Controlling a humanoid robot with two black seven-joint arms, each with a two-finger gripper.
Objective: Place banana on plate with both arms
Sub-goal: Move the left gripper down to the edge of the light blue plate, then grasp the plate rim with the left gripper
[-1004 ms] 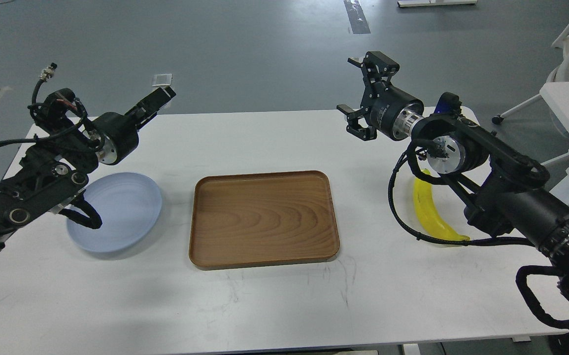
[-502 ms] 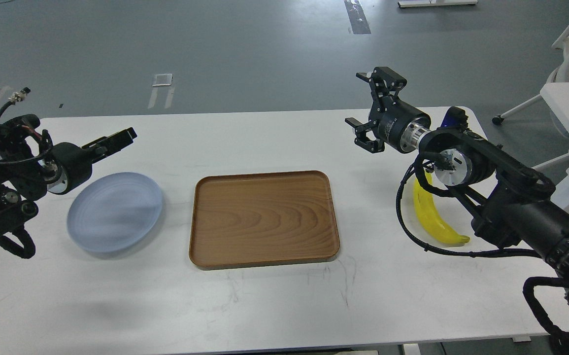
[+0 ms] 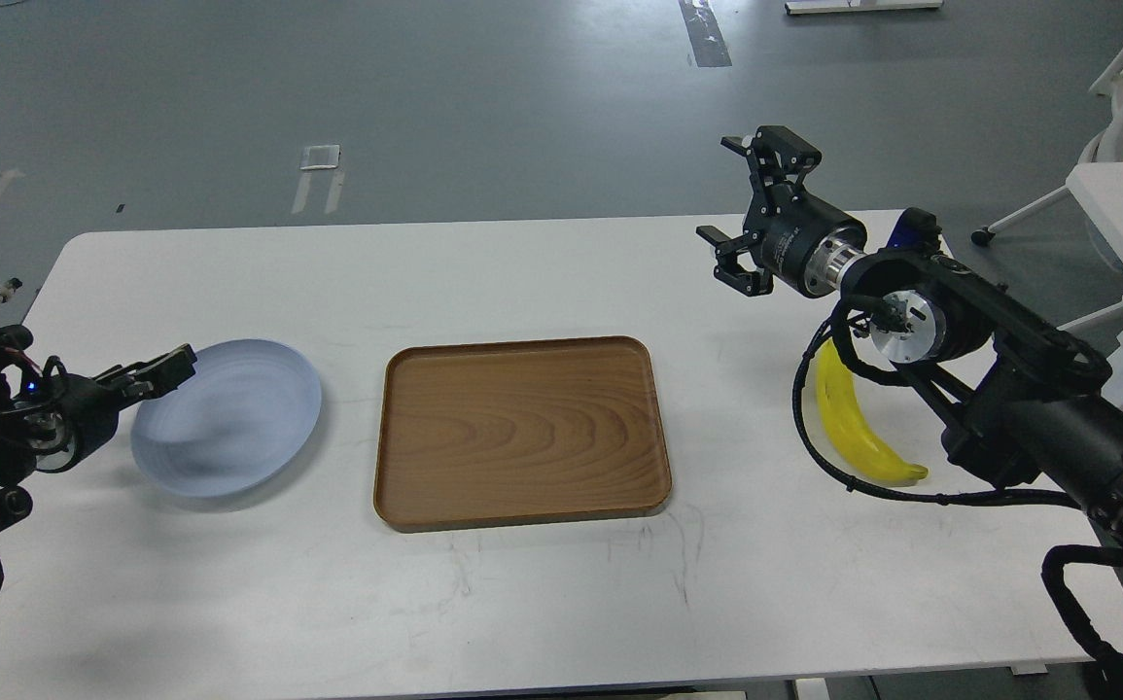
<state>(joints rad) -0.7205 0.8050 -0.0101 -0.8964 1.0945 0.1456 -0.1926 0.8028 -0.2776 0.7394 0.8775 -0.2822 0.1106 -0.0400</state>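
A: In the head view, where does the banana (image 3: 851, 418) lie?

B: On the white desk (image 3: 542, 593), at the right side, below the right arm's wrist and well behind the right gripper (image 3: 751, 214), nearer the robot than its fingers. Cables cross in front of it, so part of its upper end is hidden.

A: And those fingers?

B: Spread apart and holding nothing, raised above the far edge of the desk. My reading is that the arm is not yet set for a pick: the banana is under its forearm, not between the fingers.

A: The other side?

B: The left gripper (image 3: 157, 367) hangs low, its tip just at the far-left rim of the plate (image 3: 250, 389). It is dark and seen from the side, so I cannot tell whether its fingers are spread or closed. The plate is bare.

A: What lies between?

B: A rectangular wooden tray (image 3: 522, 433), well to the right of the left fingers, keeping fruit and plate well apart.

A: Surfaces?

B: The banana is glossy, yellow, curved and smooth, likely slippery. The plate is round, shallow, pale blue-grey. The tray shows brown grain, rounded corners and a low lip.
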